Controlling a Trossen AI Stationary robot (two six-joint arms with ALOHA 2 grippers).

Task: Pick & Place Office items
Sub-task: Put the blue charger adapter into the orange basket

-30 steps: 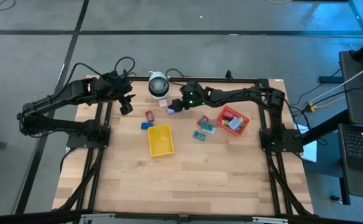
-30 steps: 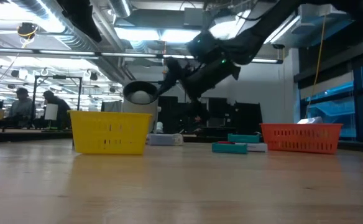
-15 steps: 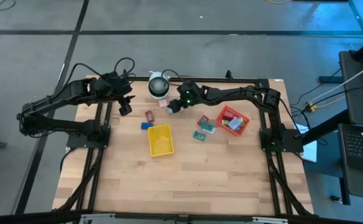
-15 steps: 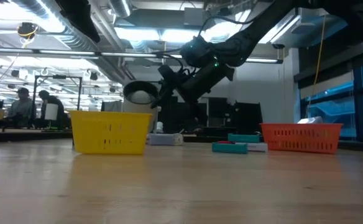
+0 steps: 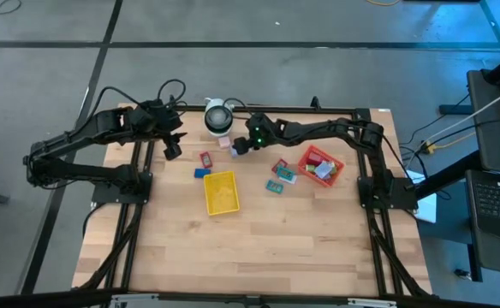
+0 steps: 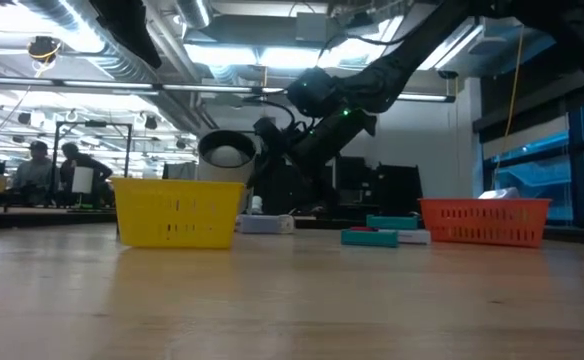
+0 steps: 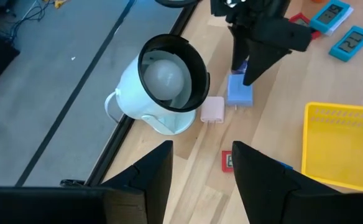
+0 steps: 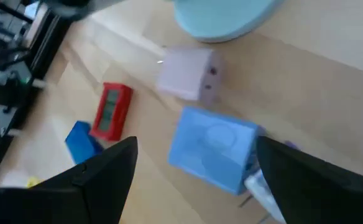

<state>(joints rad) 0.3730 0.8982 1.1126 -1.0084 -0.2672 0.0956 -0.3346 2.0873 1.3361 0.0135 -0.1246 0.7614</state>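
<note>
right gripper [image 8: 194,180] | jaws apart, over blue block [image 8: 214,155] | pinkish-white block [image 8: 186,73] at its 11 o'clock | left gripper [image 7: 197,171] | apart, empty

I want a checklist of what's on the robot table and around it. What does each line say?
Surface: wooden table, mostly bare at the near end.
Job's things: blue block, pinkish block, red block and small blue block on the wood; more in the red tray; yellow tray.
Clutter: white lamp at the table's far edge.
Grippers: right gripper open over the blue block; left gripper waits, holding nothing.
Cables: on the arms, and on the floor at the right.
Surroundings: laptop; people far back.
</note>
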